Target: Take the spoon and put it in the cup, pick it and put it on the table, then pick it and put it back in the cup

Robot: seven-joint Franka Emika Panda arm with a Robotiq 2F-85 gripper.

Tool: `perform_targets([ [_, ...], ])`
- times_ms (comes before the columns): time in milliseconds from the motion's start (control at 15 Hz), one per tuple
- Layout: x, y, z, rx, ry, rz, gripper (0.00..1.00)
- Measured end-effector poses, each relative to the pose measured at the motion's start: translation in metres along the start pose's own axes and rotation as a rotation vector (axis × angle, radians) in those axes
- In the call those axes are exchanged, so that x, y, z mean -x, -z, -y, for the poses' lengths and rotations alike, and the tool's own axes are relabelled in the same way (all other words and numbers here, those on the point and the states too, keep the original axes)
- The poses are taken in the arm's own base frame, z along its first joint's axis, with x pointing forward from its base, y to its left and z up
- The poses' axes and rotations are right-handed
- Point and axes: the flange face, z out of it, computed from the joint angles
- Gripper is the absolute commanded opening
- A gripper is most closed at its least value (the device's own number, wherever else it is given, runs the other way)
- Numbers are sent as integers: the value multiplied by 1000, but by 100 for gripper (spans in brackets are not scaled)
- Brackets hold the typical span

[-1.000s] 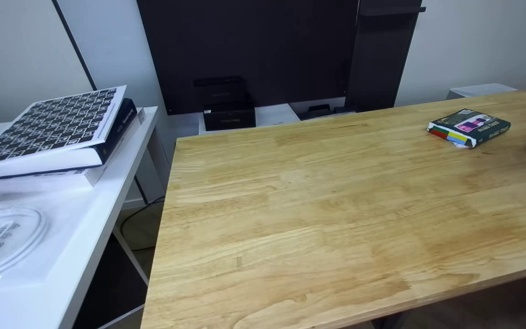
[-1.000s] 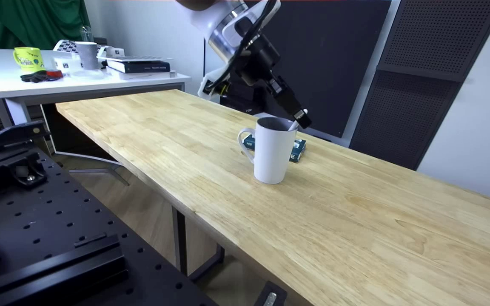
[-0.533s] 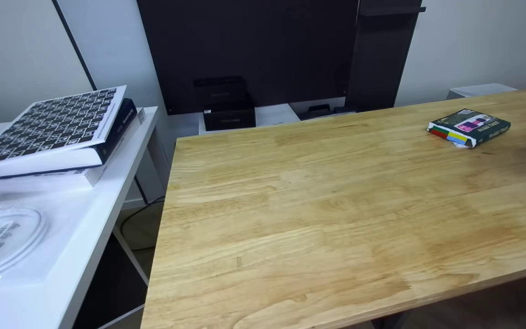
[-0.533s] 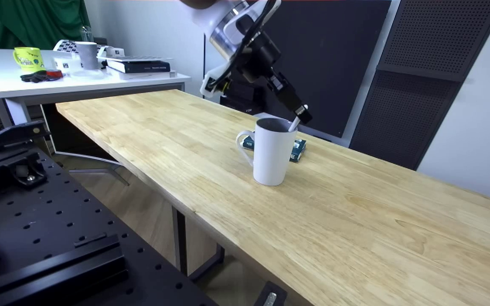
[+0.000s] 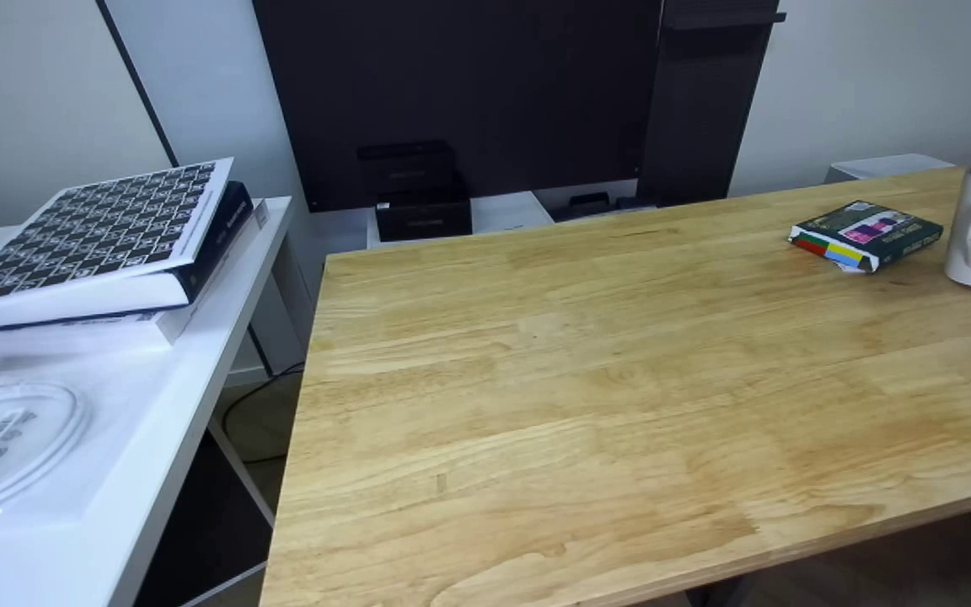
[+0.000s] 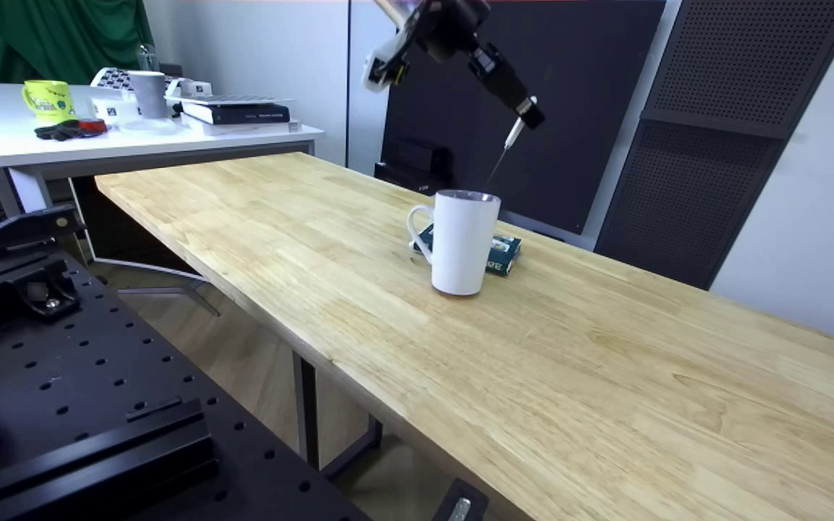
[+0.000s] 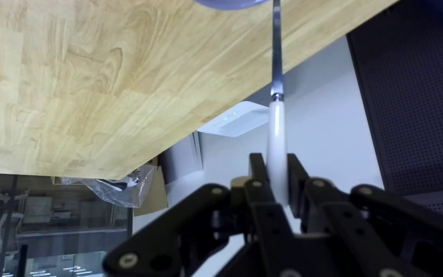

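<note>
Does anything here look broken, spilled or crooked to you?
The dark green box looks slightly damaged: a whitish flap pokes out below its coloured edge, perhaps torn card. The spoon slants, but the gripper holds it. I see no spill.

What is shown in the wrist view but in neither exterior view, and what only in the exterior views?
Only the wrist view: a crumpled clear plastic bag beyond the wooden table.
Only the exterior views: stacked books and a dark green box.
Shared: the table, the white mug (merely an edge in the wrist view), the spoon and, in an exterior view, the hand.
</note>
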Motion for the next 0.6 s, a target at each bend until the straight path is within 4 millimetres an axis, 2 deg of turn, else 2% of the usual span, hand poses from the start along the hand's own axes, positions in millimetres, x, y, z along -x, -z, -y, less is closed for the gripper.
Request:
perform_targets([
  [333,-37,43,32,-61,-65,27,4],
  [600,-51,58,41,-77,-91,47,4],
])
